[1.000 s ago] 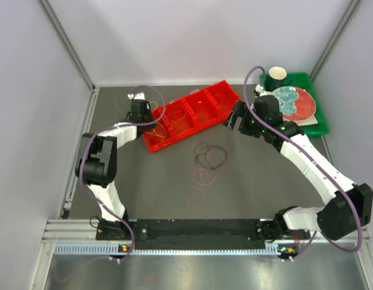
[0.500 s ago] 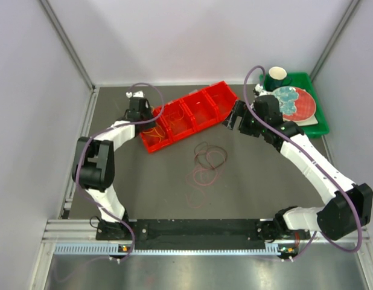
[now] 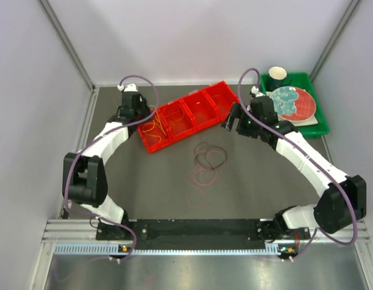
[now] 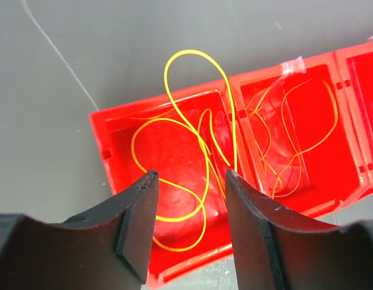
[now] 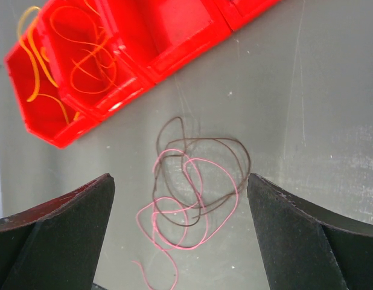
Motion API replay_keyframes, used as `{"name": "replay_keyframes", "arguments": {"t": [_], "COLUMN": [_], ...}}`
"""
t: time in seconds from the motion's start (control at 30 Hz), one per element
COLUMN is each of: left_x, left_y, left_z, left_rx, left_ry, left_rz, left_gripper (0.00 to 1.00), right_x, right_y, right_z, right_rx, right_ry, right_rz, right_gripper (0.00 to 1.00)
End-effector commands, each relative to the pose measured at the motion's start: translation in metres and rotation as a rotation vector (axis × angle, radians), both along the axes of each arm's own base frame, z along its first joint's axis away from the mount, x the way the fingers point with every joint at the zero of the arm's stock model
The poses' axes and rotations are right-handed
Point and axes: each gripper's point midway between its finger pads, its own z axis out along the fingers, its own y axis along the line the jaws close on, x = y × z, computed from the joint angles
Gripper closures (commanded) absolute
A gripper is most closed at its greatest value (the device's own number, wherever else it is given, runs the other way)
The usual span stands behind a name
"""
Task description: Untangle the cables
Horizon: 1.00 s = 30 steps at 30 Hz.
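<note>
Two thin cables, one dark and one pink, lie tangled [image 3: 209,158] on the grey table; in the right wrist view the tangle [image 5: 237,188] shows below and between the fingers. My right gripper [image 3: 230,119] [image 5: 180,178] hovers above it, open wide and empty. A yellow cable [image 4: 194,52] lies looped in the end compartment of the red bin [image 3: 226,84] [image 4: 114,130], one loop hanging over the bin's rim. An orange cable [image 4: 282,121] rests in the neighbouring compartment. My left gripper [image 3: 138,116] [image 4: 191,175] is above the bin's end, open with nothing between its fingers.
A faint reddish loop [image 3: 195,198] lies nearer the arm bases. At the back right a green tray [image 3: 316,124] holds a plate [image 3: 301,106] and a dark cup [image 3: 277,75]. Grey walls close in the left, back and right sides.
My left gripper has opened and risen, still above the bin's end; the yellow cable stays in the end compartment. The right gripper has stayed where it was.
</note>
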Motion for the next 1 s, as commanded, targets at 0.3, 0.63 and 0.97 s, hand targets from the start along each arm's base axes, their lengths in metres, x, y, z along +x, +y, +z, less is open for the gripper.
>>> {"name": "replay_keyframes", "arguments": {"t": [0.3,0.63,0.97], "left_x": [-0.014,0.032,0.052], "left_y": [-0.021,-0.012,-0.011], "left_z": [0.060,0.012,-0.030], "left_rx": [0.068,0.147,0.130], "left_ry": [-0.131,-0.055,0.020], "left_rz": [-0.015,0.101,0.118], "left_gripper": [0.49,0.60,0.74], "right_x": [-0.003,-0.005,-0.007], "right_y": [0.007,0.007,0.005], "right_z": [-0.049,-0.044,-0.042], "right_rx": [-0.076,-0.071,-0.073], "right_ry": [0.051,0.045,0.042], "right_rz": [0.018,0.020,0.019], "right_gripper": [0.10,0.10,0.10]}}
